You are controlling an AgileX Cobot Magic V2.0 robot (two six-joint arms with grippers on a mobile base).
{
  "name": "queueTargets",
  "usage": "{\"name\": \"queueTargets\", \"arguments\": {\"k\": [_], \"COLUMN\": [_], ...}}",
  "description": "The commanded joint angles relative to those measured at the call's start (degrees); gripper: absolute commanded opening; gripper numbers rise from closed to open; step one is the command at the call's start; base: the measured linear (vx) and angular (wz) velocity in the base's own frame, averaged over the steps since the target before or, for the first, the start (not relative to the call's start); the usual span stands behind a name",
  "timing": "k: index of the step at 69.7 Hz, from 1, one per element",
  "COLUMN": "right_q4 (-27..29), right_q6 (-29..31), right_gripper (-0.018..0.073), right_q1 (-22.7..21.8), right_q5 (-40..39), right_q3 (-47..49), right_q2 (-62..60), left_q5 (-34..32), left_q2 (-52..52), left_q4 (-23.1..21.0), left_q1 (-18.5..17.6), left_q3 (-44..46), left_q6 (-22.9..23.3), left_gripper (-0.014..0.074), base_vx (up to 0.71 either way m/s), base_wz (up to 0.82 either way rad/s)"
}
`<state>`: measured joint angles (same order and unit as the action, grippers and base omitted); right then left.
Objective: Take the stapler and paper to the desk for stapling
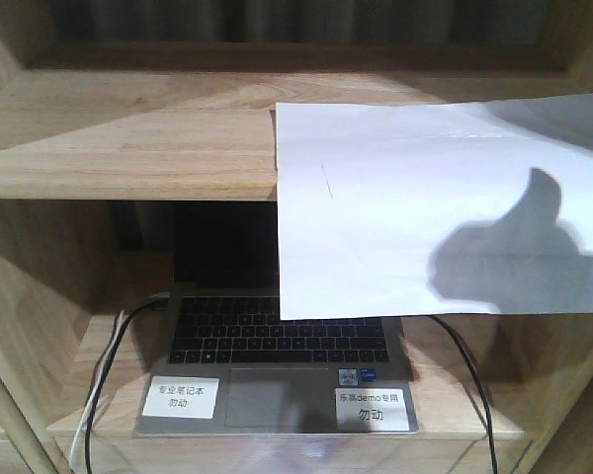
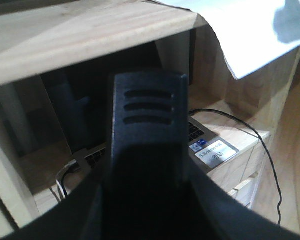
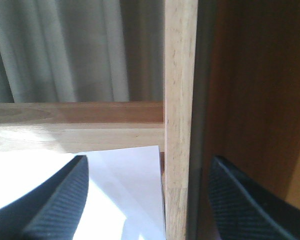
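draped off the shelf (image 1: 128,148) lip at upper right, over the laptop (image 1: 277,346): paper (image 1: 395,217), overhanging, likely to offer a pinchable edge. right end effector (image 3: 155,200) spread, straddling the upright post (image 3: 180,100). left end effector (image 2: 147,145): holding a black stapler.

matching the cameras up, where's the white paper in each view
Exterior front: the paper is at right, lying on the upper shelf and drooping over its front edge.
Left wrist: top right corner, hanging off the same shelf.
Right wrist: bottom left, beside the wooden upright.
Shared landmark: that shelf board.
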<state>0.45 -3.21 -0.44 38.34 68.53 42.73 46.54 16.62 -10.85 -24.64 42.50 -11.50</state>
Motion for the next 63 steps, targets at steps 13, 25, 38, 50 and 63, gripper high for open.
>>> {"name": "queueTargets", "arguments": {"k": [13,25,38,50,63], "right_q4": [-0.4,-0.4,-0.4,-0.4,-0.4], "right_q6": [0.3,0.3,0.3,0.3,0.3], "right_gripper": [0.048,0.048,0.048,0.048,0.048], "right_q1": [-0.2,-0.2,-0.2,-0.2,-0.2], "right_q5": [-4.0,-4.0,-4.0,-4.0,-4.0], "right_q3": [1.4,1.4,1.4,1.4,1.4], "right_q2": [0.3,0.3,0.3,0.3,0.3], "left_q5": [-6.9,-6.7,-6.8,-6.8,-6.8], "left_q2": [-6.4,-7.1,-7.1,-7.1,-7.1], "left_q4": [-1.2,-1.2,-1.2,-1.2,-1.2], "left_q1": [0.0,0.0,0.0,0.0,0.0], "left_q3": [-2.8,-3.1,-3.1,-3.1,-3.1], "left_q6": [0.1,0.2,0.1,0.1,0.1], "left_gripper": [-0.0006,-0.0006,-0.0006,-0.0006,-0.0006], "base_vx": [0.0,0.0,0.0,0.0,0.0], "base_wz": [0.0,0.0,0.0,0.0,0.0]}}
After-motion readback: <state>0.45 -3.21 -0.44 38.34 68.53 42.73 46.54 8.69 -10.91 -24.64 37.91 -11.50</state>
